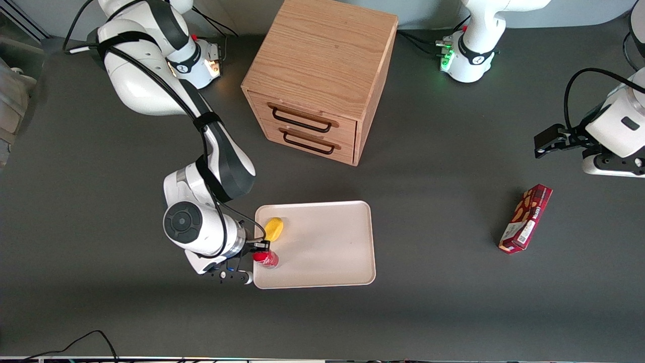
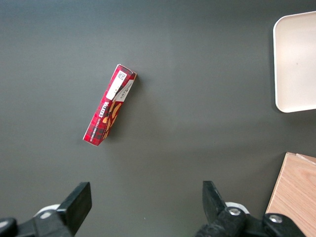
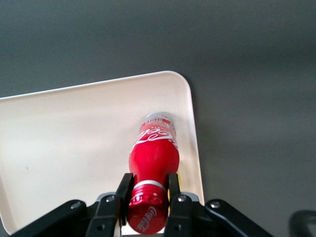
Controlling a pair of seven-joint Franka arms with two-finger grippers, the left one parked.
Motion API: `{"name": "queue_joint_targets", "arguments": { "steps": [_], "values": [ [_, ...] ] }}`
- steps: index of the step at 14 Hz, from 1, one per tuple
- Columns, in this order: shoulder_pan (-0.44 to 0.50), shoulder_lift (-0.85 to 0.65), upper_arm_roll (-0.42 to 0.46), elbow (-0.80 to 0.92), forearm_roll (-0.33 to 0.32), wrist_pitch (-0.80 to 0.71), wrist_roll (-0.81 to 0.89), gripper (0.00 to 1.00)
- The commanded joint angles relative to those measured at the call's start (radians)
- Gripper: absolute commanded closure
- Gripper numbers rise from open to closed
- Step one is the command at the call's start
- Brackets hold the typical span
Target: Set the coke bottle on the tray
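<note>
The coke bottle [image 1: 266, 258] is small and red with a red cap, white script and a silvery base. It is upright over the tray [image 1: 322, 247], at the tray's edge toward the working arm's end and near the corner closest to the front camera. My gripper [image 1: 262, 251] comes from above and is shut on the bottle's neck, just under the cap. In the right wrist view the fingers [image 3: 124, 186] press both sides of the neck of the bottle [image 3: 153, 155], and its base is close to the rim of the tray [image 3: 74, 133]. I cannot tell whether the base touches the tray.
A yellow object [image 1: 274, 228] lies on the tray, just farther from the front camera than the bottle. A wooden drawer cabinet [image 1: 317, 75] stands farther back than the tray. A dark red snack box [image 1: 525, 218] lies toward the parked arm's end of the table.
</note>
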State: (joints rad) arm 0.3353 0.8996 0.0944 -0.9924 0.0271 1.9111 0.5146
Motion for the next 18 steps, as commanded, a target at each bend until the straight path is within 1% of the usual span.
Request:
{"name": "queue_joint_targets", "arguments": {
  "steps": [1, 3, 4, 5, 6, 9, 12, 14, 16, 18],
  "values": [
    [0.016, 0.027, -0.015, 0.049, 0.034, 0.005, 0.027, 1.0],
    [0.013, 0.027, -0.013, 0.049, 0.034, 0.005, 0.024, 1.0],
    [0.008, 0.021, -0.013, 0.049, 0.034, 0.005, 0.021, 0.71],
    [0.005, 0.012, -0.015, 0.049, 0.034, 0.005, 0.018, 0.13],
    [0.004, -0.004, -0.016, 0.049, 0.033, 0.005, 0.018, 0.0],
    [-0.001, -0.098, -0.016, 0.047, 0.03, 0.003, 0.027, 0.0],
    [-0.018, -0.244, -0.018, 0.034, 0.016, -0.013, 0.022, 0.0],
    [-0.039, -0.35, -0.018, -0.008, -0.004, -0.111, 0.009, 0.0],
    [-0.059, -0.444, -0.018, -0.034, -0.009, -0.261, 0.013, 0.0],
    [-0.11, -0.514, -0.016, -0.035, -0.01, -0.392, -0.001, 0.0]
  ]
}}
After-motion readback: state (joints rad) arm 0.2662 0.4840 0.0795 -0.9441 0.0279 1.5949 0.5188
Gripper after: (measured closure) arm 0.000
